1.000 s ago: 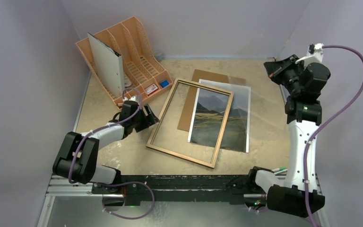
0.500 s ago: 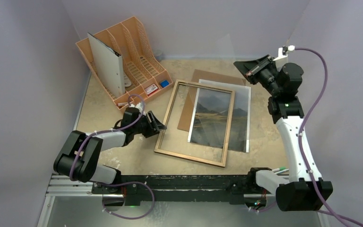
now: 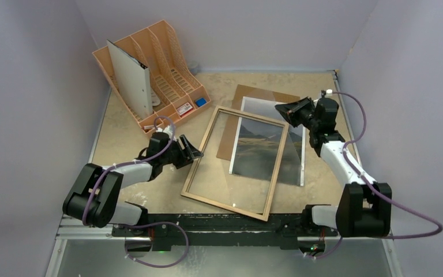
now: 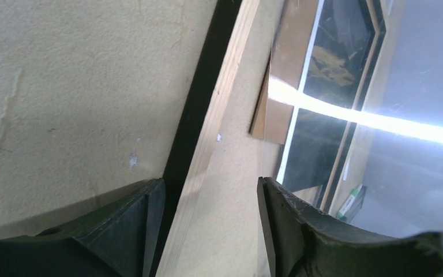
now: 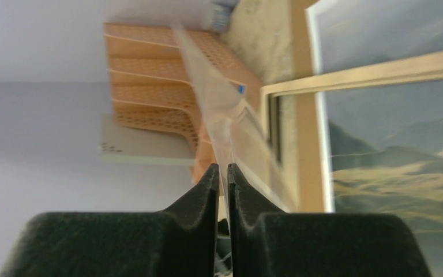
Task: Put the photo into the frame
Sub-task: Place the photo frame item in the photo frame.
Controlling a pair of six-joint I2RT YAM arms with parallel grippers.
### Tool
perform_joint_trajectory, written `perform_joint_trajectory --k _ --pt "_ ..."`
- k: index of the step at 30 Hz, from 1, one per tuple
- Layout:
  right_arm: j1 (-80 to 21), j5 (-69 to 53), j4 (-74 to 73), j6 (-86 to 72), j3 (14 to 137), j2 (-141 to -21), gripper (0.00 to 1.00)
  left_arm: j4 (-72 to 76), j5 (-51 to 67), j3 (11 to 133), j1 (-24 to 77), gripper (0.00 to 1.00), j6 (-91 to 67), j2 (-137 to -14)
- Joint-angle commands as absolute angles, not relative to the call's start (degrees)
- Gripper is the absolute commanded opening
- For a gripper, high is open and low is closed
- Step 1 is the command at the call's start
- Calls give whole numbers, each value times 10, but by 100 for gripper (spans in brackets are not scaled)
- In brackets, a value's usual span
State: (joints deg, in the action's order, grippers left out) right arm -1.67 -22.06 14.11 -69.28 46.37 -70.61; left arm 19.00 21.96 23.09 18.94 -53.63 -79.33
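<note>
The frame [image 3: 225,208], light wood face up, lies tilted mid-table. The photo [image 3: 293,161] of dark mountains lies flat under its right part and sticks out to the right. My left gripper [image 3: 191,151] is at the frame's left rim. In the left wrist view its jaws [image 4: 210,202] stand part open round the wood rim [image 4: 219,190]. My right gripper [image 3: 282,111] is well above the table at the frame's far right corner. In the right wrist view it [image 5: 223,170] is shut on a thin clear pane [image 5: 231,133], with the frame [image 5: 380,72] and photo [image 5: 392,156] beyond.
A brown backing board [image 3: 259,93] lies under the photo's far end. An orange file organiser [image 3: 161,75] with a grey-white folder [image 3: 130,78] stands at the back left. Grey walls close in the table on three sides.
My right arm came down from high at the back right to the frame's far right corner, still holding the clear pane. The frame shifted and turned a little along with my left gripper.
</note>
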Motion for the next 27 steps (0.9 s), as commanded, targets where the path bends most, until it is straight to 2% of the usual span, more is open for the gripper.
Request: perform_joint_trajectory --k 1,3,10,12,16,21,24,27 --pt "-4 -280 220 -614 426 -748 16 192 207 245 192 64 -516 -794" --pt "-1 -312 237 -585 409 -767 23 192 209 247 192 65 -513 -799" --pt "-1 -382 258 -492 364 -761 58 203 217 244 192 67 -515 -809" --pt "-1 -400 244 -461 367 -760 64 208 218 244 192 67 -515 -809" --pt "-1 -418 210 -394 368 -769 68 205 220 251 192 68 -511 -810" --pt "-1 -426 184 -341 343 -763 67 202 220 254 192 68 -506 -812" --pt "-1 -433 183 -324 318 -738 65 211 227 251 192 68 -505 -811" --pt "-1 -441 187 -317 298 -719 58 214 228 250 192 68 -506 -810"
